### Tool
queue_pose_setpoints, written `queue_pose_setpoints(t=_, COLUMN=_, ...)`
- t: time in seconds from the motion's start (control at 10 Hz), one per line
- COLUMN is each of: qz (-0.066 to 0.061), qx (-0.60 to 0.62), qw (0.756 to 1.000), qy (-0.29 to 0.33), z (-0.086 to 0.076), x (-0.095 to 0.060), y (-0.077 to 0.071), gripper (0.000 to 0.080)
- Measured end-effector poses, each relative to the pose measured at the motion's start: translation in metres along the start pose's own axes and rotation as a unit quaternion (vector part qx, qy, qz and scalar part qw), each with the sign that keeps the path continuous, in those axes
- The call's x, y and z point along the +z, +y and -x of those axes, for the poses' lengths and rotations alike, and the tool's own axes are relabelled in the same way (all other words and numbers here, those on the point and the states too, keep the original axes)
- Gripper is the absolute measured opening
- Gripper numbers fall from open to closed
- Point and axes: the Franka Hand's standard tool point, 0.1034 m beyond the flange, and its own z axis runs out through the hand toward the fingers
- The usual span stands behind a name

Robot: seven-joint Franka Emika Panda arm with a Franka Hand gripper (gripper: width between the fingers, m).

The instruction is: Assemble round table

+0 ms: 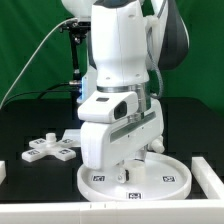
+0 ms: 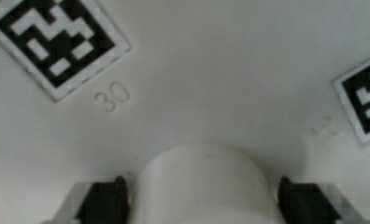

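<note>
The large round disc (image 1: 172, 184) lies on the black table at the front centre, with tags on its face. My gripper (image 1: 138, 160) stands right over its middle, largely hidden by the white hand. In the wrist view my gripper (image 2: 200, 202) is shut on the short thick cylinder (image 2: 200, 180). One black pad (image 2: 104, 200) presses on each side of the cylinder. The disc's tagged face (image 2: 200, 90) lies close beneath it. The small cross-shaped piece (image 1: 48, 151) lies on the table at the exterior view's left, apart from the disc.
White bars stand at the table's left edge (image 1: 3, 172), right edge (image 1: 212, 168) and front edge (image 1: 40, 212). A black frame (image 1: 74, 60) with cables stands at the back, before a green backdrop.
</note>
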Motion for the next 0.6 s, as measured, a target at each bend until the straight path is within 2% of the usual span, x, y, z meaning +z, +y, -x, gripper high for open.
queue_pose_setpoints(t=0.3, qz=-0.001, qx=0.0, qw=1.0, qy=0.0, z=-0.001, x=0.0, y=0.001, gripper=0.0402)
queue_pose_setpoints(t=0.5, qz=0.0, qx=-0.001, qw=1.0, qy=0.004, z=-0.013, x=0.001, y=0.01, gripper=0.0402)
queue_pose_setpoints(t=0.6, qz=-0.005, qx=0.0, qw=1.0, qy=0.0, z=-0.016, x=0.001, y=0.009, gripper=0.0402)
